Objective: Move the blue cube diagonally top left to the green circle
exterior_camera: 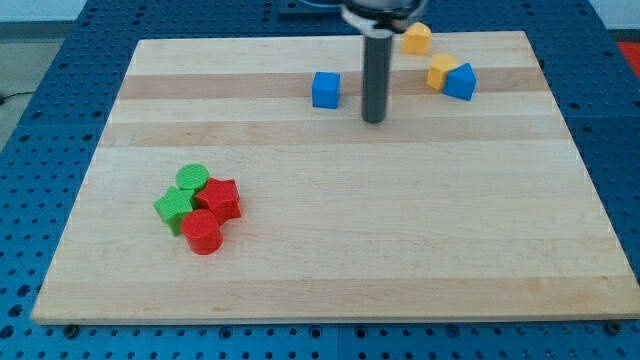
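The arm here carries no claw, so there is nothing to spread or pinch; it ends in a dark upright rod. My tip (374, 120) rests on the desk (400, 240), a pale wooden board, toward the far side and a little right of the middle.

The blue cube (325, 89) sits just left of the tip and slightly farther back, near it but apart, with bare wood showing between them.

The green circle (192, 178) is well away, on the near left part of the board. It is the far member of a tight cluster: a red star-like block (221, 198) just right of it, a green star-like block (174, 209) to its near left, and a red cylinder (203, 231) at the near end. These four seem to touch or nearly touch one another.

To the right of the rod, at the far edge, a yellow block (417, 38) lies partly behind the arm. Farther right, another yellow block (442, 71) sits against a blue wedge-like block (461, 81), the two touching.
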`<state>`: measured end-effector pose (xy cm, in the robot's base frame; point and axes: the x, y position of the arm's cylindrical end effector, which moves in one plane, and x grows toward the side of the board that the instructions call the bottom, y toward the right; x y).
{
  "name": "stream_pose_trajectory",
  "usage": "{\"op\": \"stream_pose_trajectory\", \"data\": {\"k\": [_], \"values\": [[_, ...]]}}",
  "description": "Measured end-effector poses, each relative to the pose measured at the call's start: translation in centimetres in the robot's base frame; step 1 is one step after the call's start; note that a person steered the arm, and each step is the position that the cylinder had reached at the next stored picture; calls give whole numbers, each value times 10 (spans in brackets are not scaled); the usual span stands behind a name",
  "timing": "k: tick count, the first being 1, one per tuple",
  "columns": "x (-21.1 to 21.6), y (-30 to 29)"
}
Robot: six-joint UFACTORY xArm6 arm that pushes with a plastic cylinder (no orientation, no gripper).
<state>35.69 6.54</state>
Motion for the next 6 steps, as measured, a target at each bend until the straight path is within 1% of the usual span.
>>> {"op": "stream_pose_trajectory", "data": {"k": [1,2,3,4,5,6], "values": [[-33,-31],[-34,-62],[-50,-70],[-76,-71],[-58,-108],[-21,-145]]}}
